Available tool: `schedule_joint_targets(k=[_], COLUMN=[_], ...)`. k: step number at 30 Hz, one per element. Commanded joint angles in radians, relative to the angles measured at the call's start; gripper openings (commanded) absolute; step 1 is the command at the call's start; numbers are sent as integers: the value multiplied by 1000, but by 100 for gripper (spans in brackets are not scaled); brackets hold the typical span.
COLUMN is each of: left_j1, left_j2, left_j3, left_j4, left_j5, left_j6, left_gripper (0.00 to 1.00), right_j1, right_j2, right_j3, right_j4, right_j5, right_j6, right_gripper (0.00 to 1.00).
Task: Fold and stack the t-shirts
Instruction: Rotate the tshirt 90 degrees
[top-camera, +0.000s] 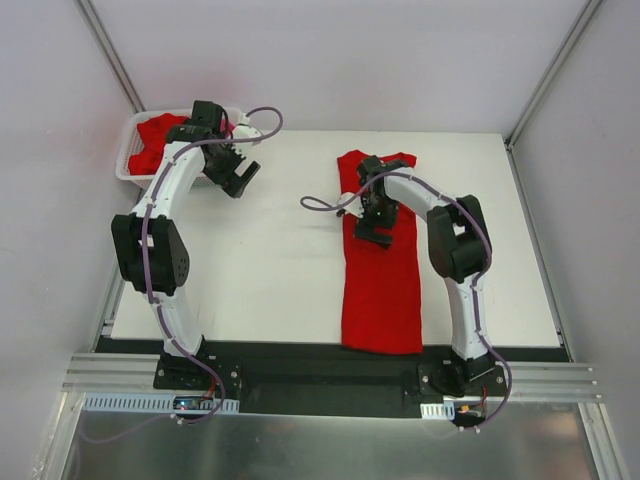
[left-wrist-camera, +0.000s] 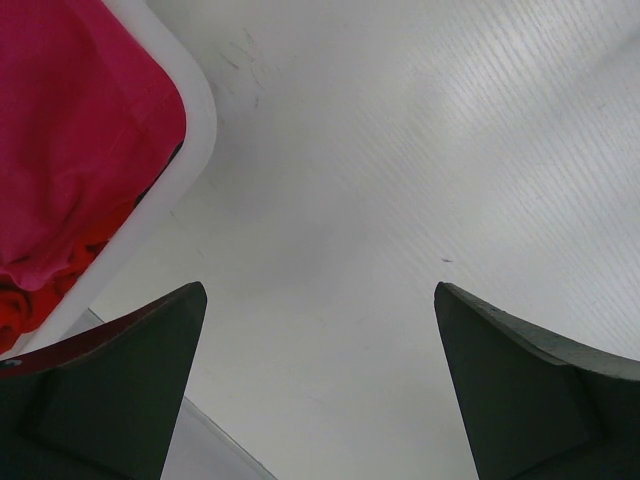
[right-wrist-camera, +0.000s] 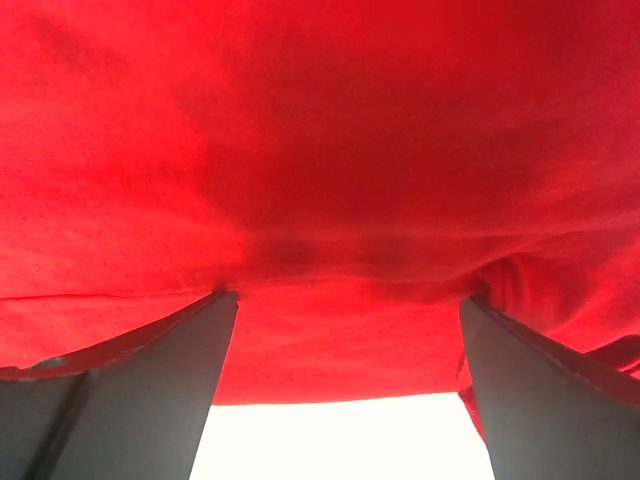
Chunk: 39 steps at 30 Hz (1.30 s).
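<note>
We see 1 red t-shirt (top-camera: 380, 290) lying flat on the white table (top-camera: 270, 270), right of center, folded lengthwise into a long narrow strip. It runs from the far side down to the near edge, w/ the collar end far from the arm bases. The right gripper (top-camera: 375, 228) hangs over the strip's far half, jaws wide apart w/ nothing between them. In its wrist view the 2 dark fingers (right-wrist-camera: 150, 380) frame red cloth, w/ a band of bare table at the bottom. We can't tell whether the tips touch the fabric. The left gripper (top-camera: 235, 178) is at the far-left side, also spread wide and empty, over bare table just beside the white basket (top-camera: 128, 165). The rest of the tees sit bunched in that basket. From above we see a red heap (top-camera: 155, 135). The left wrist view shows a pink t-shirt (left-wrist-camera: 80, 130) against the rim, w/ more red cloth under it.
</note>
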Motion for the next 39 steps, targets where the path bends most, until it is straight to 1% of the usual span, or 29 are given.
schedule_joint_targets(k=[1, 6, 14, 22, 27, 30, 33, 38, 39], left_j1=[-17, -26, -26, -6, -6, -6, -6, -6, -6], left_j2=[-29, -35, -37, -60, -83, -96, -113, -135, -141], left_j3=[-14, -21, -4, 24, 16, 6, -5, -28, -30], left_j4=[-19, -17, -17, -17, -17, -17, -17, -19, -20], left_j5=[-30, -37, -53, -53, -54, -56, -59, -57, -57], left_j6=[20, 27, 30, 43, 47, 54, 60, 70, 70], left_gripper=[99, 99, 99, 99, 99, 99, 99, 99, 99], right_j1=[-2, 6, 58, 127, 144, 146, 147, 149, 146], right_j2=[55, 101, 146, 207, 248, 271, 287, 268, 268], right_j3=[82, 134, 180, 305, 380, 415, 441, 423, 420], right_j4=[-52, -65, -60, -63, -59, -75, -101, -118, -120], right_j5=[-57, -68, -78, -89, -80, -81, -81, -92, -94], right_j6=[-20, -27, -56, -34, -4, 32, 115, 351, 376], right_gripper=[96, 96, 96, 96, 96, 96, 96, 96, 96])
